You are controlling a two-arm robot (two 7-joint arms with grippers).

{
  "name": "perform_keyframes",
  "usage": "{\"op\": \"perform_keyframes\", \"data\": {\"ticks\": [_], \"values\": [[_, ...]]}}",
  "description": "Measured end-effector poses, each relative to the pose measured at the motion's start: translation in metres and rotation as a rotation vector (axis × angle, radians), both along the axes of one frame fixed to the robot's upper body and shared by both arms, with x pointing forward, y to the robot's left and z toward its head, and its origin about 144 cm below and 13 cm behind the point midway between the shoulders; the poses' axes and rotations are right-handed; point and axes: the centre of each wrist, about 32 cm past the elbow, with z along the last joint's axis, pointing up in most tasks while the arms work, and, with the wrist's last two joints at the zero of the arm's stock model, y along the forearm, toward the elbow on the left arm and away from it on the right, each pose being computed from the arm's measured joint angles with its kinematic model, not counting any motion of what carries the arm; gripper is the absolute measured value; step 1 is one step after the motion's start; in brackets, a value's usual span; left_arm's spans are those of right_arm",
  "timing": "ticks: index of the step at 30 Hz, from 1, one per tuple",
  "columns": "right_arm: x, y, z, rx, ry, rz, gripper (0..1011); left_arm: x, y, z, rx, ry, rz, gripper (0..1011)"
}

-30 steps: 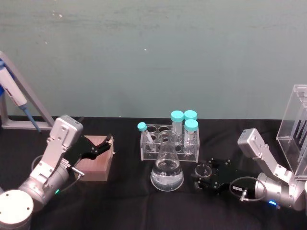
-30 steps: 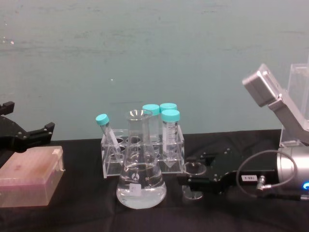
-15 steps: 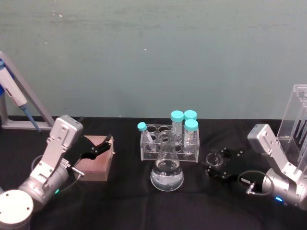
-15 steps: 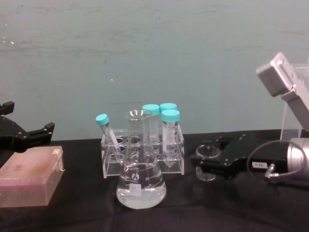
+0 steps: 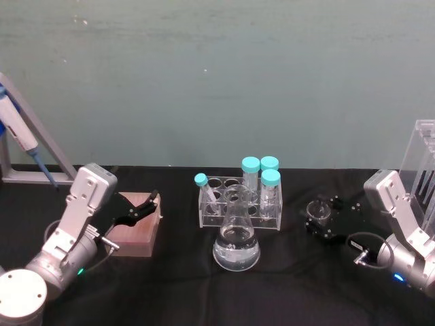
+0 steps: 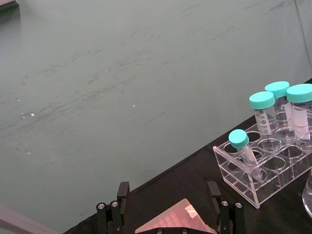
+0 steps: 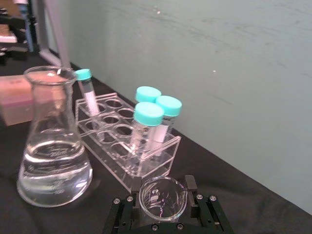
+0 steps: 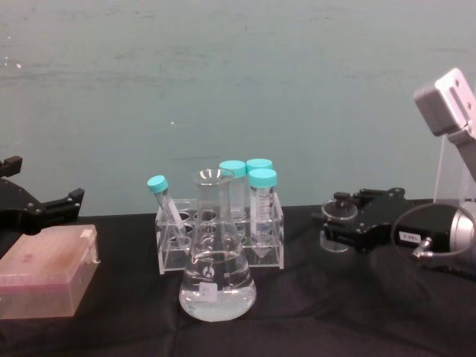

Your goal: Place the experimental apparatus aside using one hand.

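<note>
the right gripper [image 5: 323, 220] has its fingers closed round the small glass beaker [image 5: 317, 207], which stands upright, axis vertical, mouth up, at 3 o'clock of the tube rack [image 5: 239, 204]. the left gripper [image 5: 139, 206] hangs wide open over the pink tip box [image 5: 136, 234].

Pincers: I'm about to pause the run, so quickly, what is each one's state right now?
Left pincer: open, empty, over the box.
Right pincer: shut on the beaker.
</note>
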Motion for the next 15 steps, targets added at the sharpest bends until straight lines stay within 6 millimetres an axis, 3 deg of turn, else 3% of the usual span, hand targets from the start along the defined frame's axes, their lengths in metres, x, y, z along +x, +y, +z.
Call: {"op": "perform_keyframes", "data": {"ticks": [15], "values": [[0.001,0.0045,-0.0032,0.034,-0.013,-0.15,531,0.0,0.0,0.0,0.0,0.0,0.0,1000]]}}
